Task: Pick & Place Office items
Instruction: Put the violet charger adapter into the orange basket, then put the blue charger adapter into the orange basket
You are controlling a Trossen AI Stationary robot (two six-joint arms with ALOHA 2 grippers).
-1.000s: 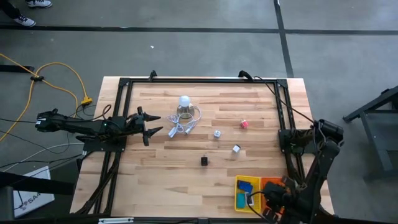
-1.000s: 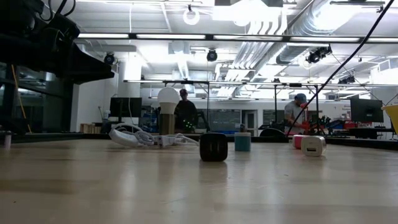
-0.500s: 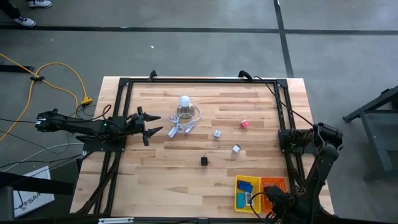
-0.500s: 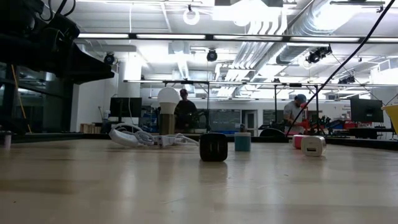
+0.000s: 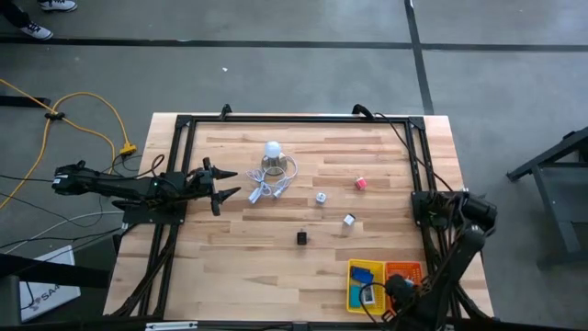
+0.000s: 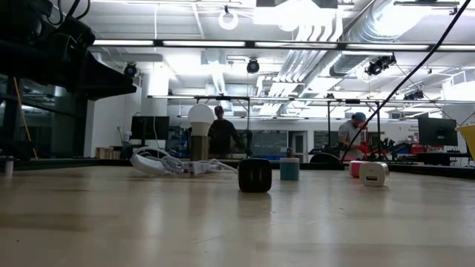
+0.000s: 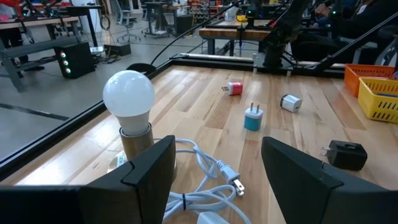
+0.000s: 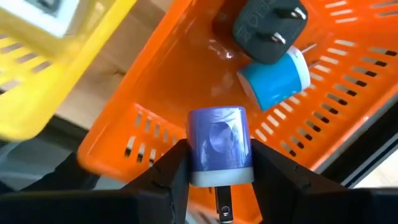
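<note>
My right gripper (image 8: pixel 219 177) hangs over the orange mesh tray (image 5: pixel 405 272) at the table's near right corner, shut on a small blue-and-white plug piece (image 8: pixel 219 146). In that tray lie a black plug (image 8: pixel 268 25) and a blue-white piece (image 8: pixel 277 78). The yellow tray (image 5: pixel 352 287) beside it holds a blue block (image 5: pixel 363 274). Loose on the wood lie a black cube (image 5: pixel 301 237), a white cube (image 5: pixel 349 220), a blue-white piece (image 5: pixel 321 197) and a pink cube (image 5: pixel 361 183). My left gripper (image 5: pixel 220 188) waits open at the left. My right gripper pinches the blue-and-white piece by two opposite sides (image 8: pixel 196 155) between its two fingers (image 8: pixel 168 180). The fingers come from above, pointing steeply down. The piece hangs clear above the orange tray's floor, its white end and metal prong (image 8: pixel 222 202) turned back toward the wrist.
A white bulb on a metal base (image 5: pixel 272 152) stands at the far middle, with its looped white cord (image 5: pixel 266 188) lying just ahead of my left gripper. A black frame (image 5: pixel 294 119) runs round the tabletop. People stand in the room beyond the table.
My right gripper has sunk toward the orange tray and rolled at the wrist, carrying the blue-and-white piece with it. The loose items on the table have stayed in place.
</note>
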